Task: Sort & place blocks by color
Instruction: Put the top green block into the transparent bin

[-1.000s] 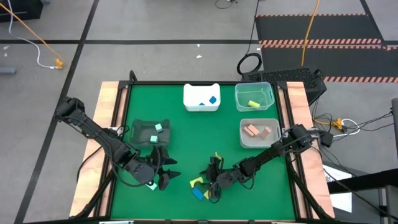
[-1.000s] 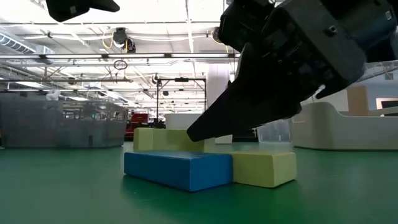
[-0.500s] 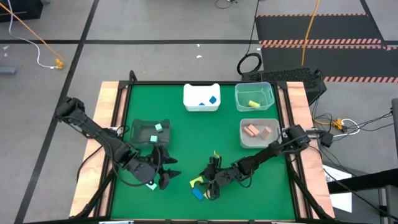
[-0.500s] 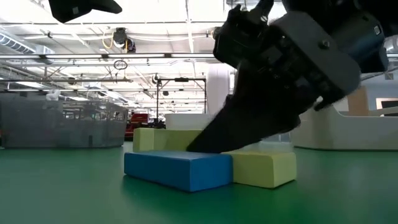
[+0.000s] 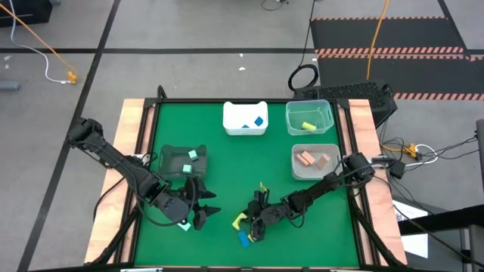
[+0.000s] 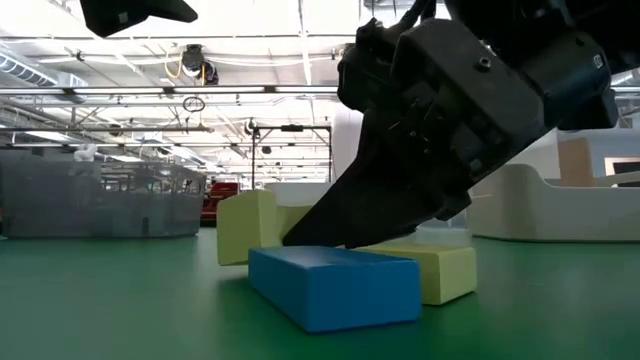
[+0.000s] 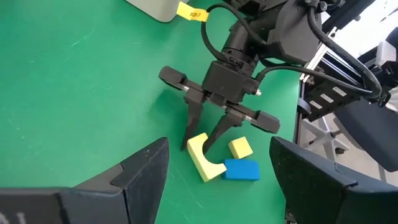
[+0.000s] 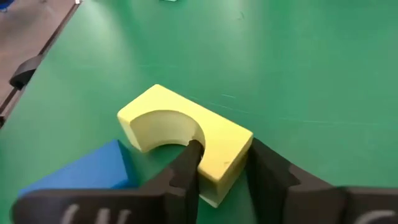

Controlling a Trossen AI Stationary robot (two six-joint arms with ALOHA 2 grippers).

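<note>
My right gripper (image 8: pixel 225 171) is low over the table's near middle (image 5: pixel 252 224), shut on a yellow arch block (image 8: pixel 180 127) that lies flat on the green mat. A blue bar (image 6: pixel 335 285) and a yellow cube (image 7: pixel 240 147) lie right beside the arch. My left gripper (image 5: pixel 200 208) waits open to the left of them, holding nothing, with a mint block (image 5: pixel 184 225) on the mat beside it. Other blocks sit in the bins at the far side. My right gripper has one leg of the yellow arch (image 8: pixel 221 152) pinched between its two fingers. One finger (image 8: pixel 189 163) stands in the arch's hollow and the other (image 8: pixel 264 168) against the outer end face. The fingers slant down from the table's right. The arch rests on the mat.
A white bin (image 5: pixel 245 128) with blue blocks, a clear bin (image 5: pixel 309 130) with a yellow block and a clear bin (image 5: pixel 315 172) with tan-pink blocks stand far and right. A dark bin (image 5: pixel 175 155) with mint blocks stands left of centre. Bare mat lies between them.
My right gripper has sunk lower and shifted a little toward the table's left, over the block cluster. The yellow arch has turned on the mat, and the blue bar has slid and turned toward the near edge.
</note>
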